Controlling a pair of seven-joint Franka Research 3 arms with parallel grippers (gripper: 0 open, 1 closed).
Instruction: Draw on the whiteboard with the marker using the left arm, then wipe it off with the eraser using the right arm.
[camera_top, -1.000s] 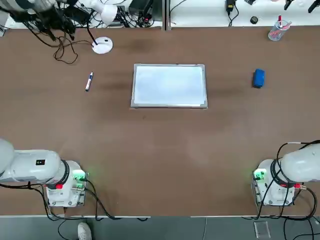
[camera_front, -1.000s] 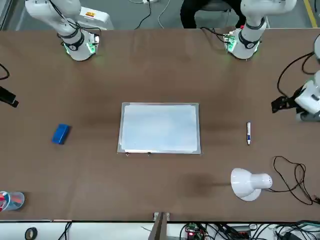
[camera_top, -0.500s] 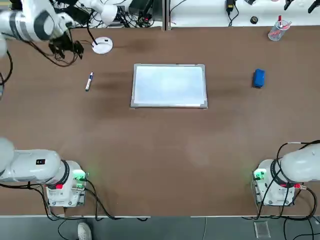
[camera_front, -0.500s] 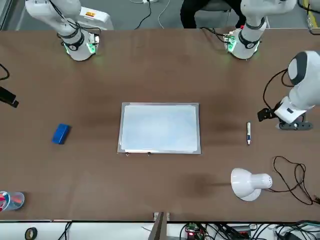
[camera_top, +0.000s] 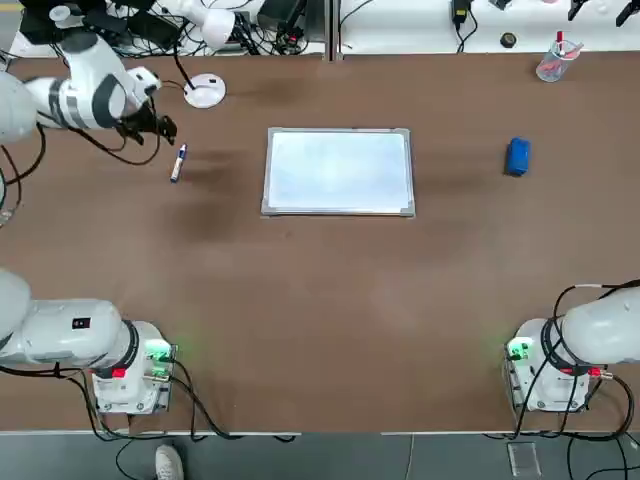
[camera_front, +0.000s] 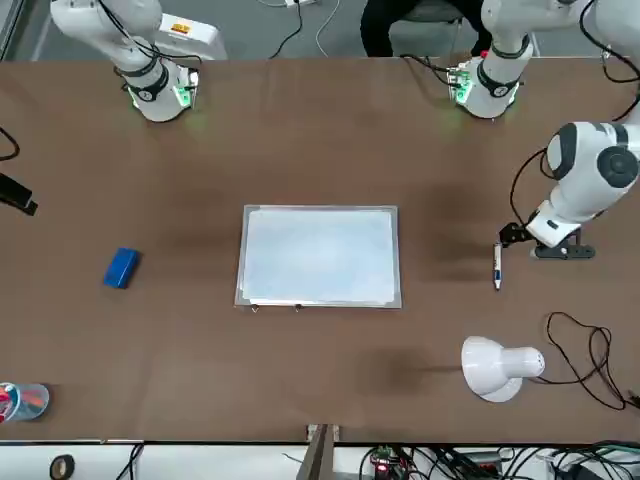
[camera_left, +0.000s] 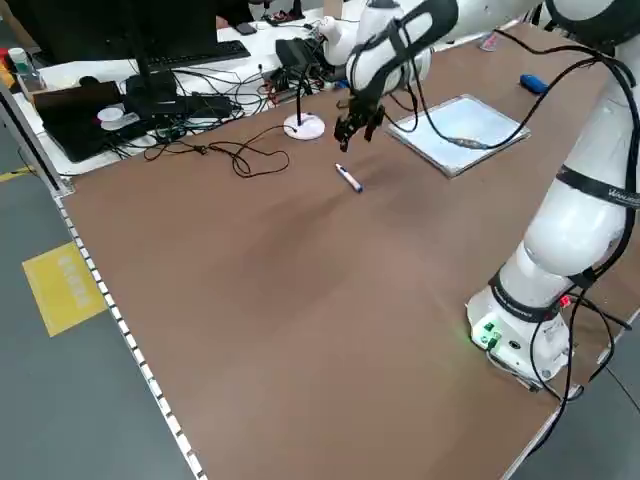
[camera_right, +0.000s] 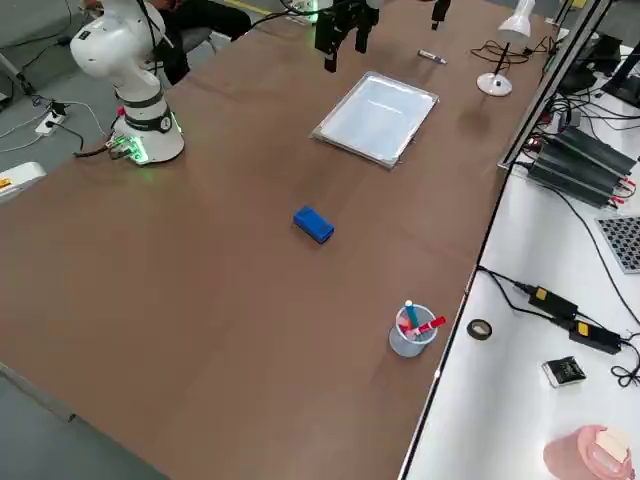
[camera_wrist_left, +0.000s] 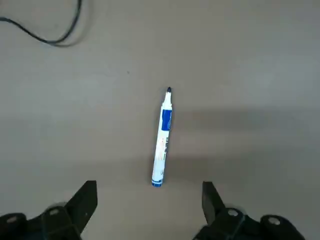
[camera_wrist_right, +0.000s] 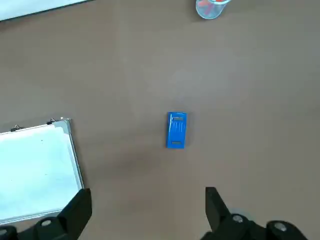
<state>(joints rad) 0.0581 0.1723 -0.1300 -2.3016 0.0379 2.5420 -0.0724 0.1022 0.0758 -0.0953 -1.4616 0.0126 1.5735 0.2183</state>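
L gripper (camera_wrist_left: 149, 200) hangs over one marker, fingers spread wide, nothing in them.

On the brown table (camera_top: 320, 300): 1 slim white marker w/ blue band & dark tip (camera_top: 178, 163), lying flat just beside the L gripper, well left of 1 flat white whiteboard w/ thin silver frame (camera_top: 339, 171). 1 small bright blue eraser block (camera_top: 517, 156) lies well to the board's other side. R gripper (camera_wrist_right: 145, 212) hangs high above the table between board & eraser, fingers wide apart, empty. Also 1 clear cup w/ red items (camera_right: 409, 332), 1 white desk lamp (camera_front: 497, 366). 2 white arms, green lights on both bases.
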